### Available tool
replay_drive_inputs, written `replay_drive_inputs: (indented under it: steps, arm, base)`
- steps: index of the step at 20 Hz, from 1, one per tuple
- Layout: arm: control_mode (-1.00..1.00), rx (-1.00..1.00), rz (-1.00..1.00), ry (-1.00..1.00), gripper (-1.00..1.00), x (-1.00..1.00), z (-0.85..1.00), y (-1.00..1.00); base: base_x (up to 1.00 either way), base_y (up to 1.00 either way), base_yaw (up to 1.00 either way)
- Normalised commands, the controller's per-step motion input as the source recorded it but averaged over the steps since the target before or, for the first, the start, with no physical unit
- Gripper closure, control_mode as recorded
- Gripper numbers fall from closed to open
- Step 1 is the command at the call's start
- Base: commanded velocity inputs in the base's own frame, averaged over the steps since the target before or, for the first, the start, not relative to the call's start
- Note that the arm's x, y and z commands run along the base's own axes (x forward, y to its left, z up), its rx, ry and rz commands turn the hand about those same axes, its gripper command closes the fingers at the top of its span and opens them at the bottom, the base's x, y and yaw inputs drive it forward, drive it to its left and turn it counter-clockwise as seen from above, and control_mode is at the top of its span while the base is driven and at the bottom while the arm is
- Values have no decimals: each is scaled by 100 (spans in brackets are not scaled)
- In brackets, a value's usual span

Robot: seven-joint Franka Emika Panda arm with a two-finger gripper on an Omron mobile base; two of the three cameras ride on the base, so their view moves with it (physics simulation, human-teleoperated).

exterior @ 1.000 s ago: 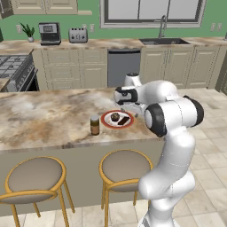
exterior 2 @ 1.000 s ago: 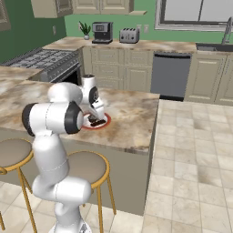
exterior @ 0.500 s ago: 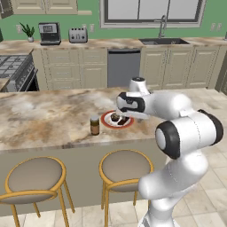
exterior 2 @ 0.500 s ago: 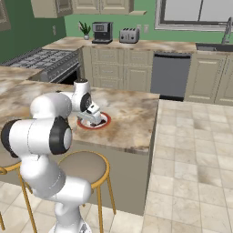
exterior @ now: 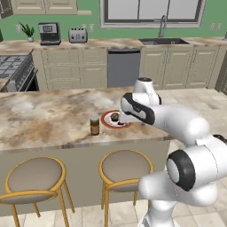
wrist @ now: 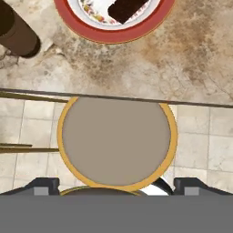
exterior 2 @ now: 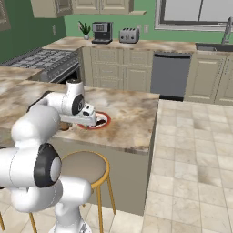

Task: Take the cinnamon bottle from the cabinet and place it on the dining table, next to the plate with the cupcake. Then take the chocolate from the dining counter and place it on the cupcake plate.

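- Landmark for everything below: the round red-rimmed white plate (wrist: 114,28) on the marbled brown counter (exterior: 48,119).
- Dark brown chocolate bar (wrist: 128,9) lies on that plate, long axis slanted across it in hand view. Cupcake (exterior: 115,117) looks to be the small dark lump on the plate's left side in left base view; too small for me to be sure.
- Small dark-brown cinnamon bottle w/ a lighter cap (exterior: 94,125) stands upright on the counter just left of the plate, apart from its rim.
- Gripper (wrist: 116,185): fingers apart, wide, nothing between them.
- Key relation: hand cam looks straight down, and the plate sits at the far top of its view; below the hand I see the counter edge and the round tan stool seat w/ yellow rim (wrist: 117,140). So the hand hangs on the stool side of the plate, not over it.
- My read: both items look placed; only clearing the arm remains.
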Motion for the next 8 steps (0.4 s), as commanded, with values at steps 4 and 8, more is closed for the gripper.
replay_drive_inputs:
  steps: [4,8]
  arm:
    - [-100,-8,30,-3,-100,-79,33,4]
    - [-100,-11,23,-10,-100,-81,27,4]
  base:
    - [0,0,0]
    - [0,0,0]
